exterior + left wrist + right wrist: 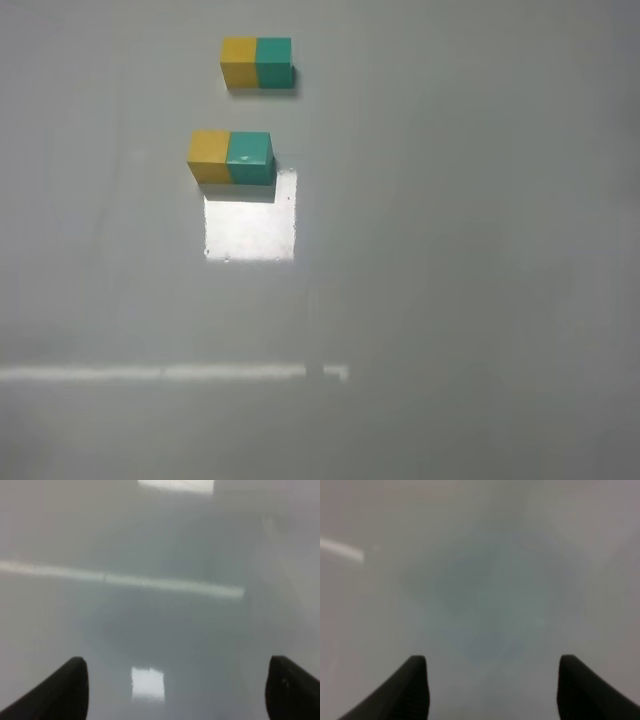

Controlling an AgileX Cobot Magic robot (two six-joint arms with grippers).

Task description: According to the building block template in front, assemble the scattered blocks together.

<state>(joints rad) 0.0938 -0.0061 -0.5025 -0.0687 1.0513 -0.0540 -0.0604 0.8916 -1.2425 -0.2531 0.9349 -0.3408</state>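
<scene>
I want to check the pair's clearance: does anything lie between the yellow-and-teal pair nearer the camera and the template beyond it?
Nothing visible does. Bare table separates the yellow cube and teal cube, side by side, from the template.

My two scattered blocks, the mustard-yellow cube [209,155] and the teal-green cube [250,157], sit pressed side by side, yellow left, just nearer me than the smaller yellow-and-teal building block template [257,63], matching its order.
</scene>
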